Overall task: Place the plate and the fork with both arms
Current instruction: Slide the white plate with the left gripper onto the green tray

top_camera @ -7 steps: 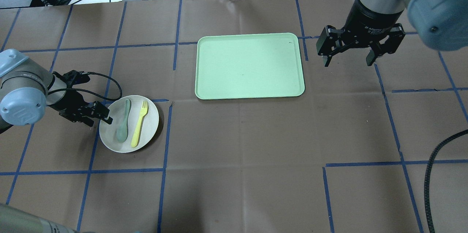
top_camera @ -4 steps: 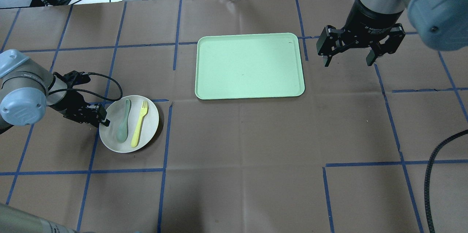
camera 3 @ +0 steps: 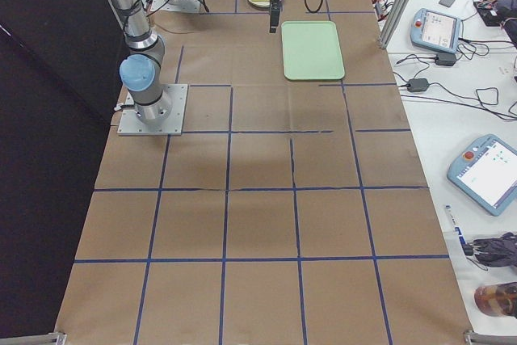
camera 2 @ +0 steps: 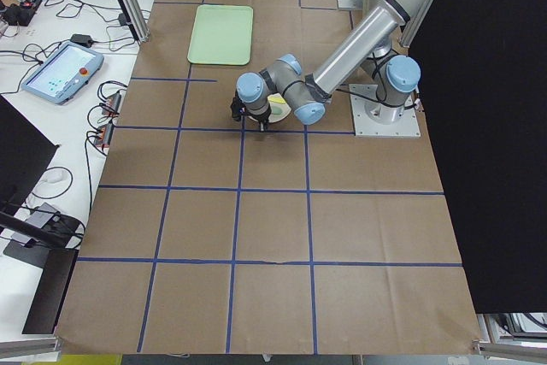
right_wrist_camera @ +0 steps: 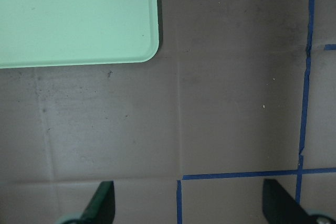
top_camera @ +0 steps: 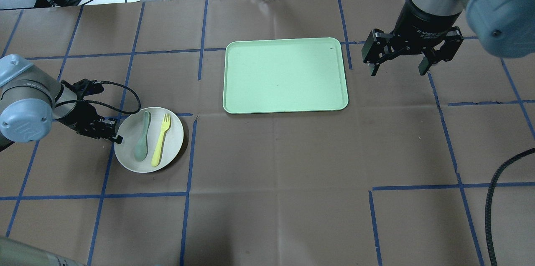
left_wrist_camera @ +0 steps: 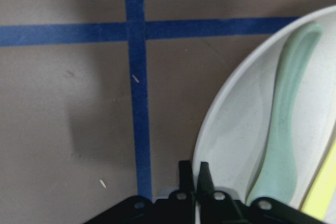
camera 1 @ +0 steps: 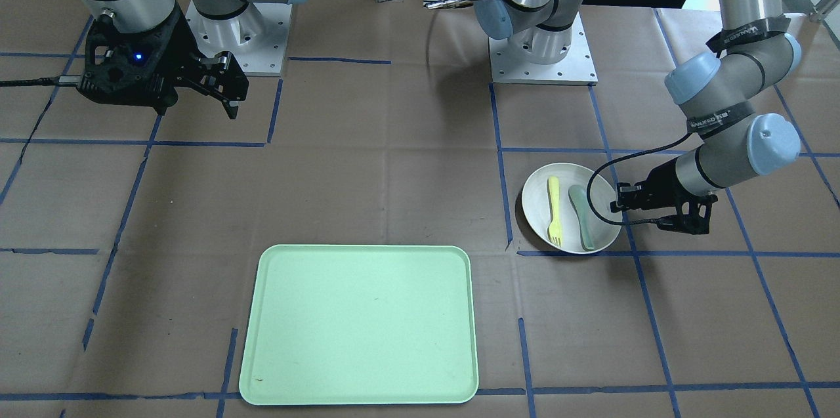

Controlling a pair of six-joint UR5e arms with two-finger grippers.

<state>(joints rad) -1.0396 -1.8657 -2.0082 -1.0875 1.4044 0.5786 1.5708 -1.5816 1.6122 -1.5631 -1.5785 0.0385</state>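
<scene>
Down at the table, the left gripper has its jaws pinched nearly together on the raised rim of the plate. It bites the side of the rim that faces the table's left end. The wrist view shows it well: two black fingers with the off-white rim caught between them. The plate is in the left half of the table, nearer the robot's edge than the operators' edge. Whether it rests on the paper or is a touch lifted cannot be told.

The fork lies in the plate, on the half away from the gripper, tines pointing toward the operators' edge. The grey-green spoon lies alongside it, between fork and gripper, the two apart.

Over on the right, the right gripper hangs high above bare paper beside the tray. Its jaws are spread wide, with nothing between them. The mint-green tray lies mid-length, toward the operators' edge, well apart from the plate.
</scene>
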